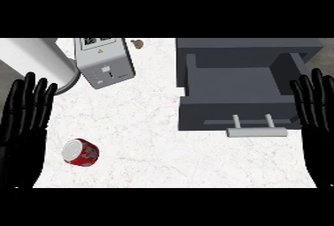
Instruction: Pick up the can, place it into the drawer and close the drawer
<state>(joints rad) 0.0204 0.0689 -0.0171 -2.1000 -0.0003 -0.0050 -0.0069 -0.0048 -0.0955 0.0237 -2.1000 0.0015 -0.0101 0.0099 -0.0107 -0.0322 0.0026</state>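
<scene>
My left hand point(24, 114) rests at the left edge, fingers straight, spread wide, holding nothing. My right hand point(316, 110) rests at the right edge in the same way, overlapping the drawer's right side in the head view. The can point(81, 152), red with a white end, stands upright on the white worktop point(157, 145), near left, close to my left hand but apart from it. The drawer point(222, 114), dark grey, is pulled open at far right, its inside bare, with its pale handle point(257, 131) on the near front. Bare worktop lies between can and drawer. Far left stands a grey boxy appliance point(104, 59), tilted, and a white cylinder point(36, 59) just left of it. There is a small brownish thing point(138, 43) at the far edge, too small to tell.
</scene>
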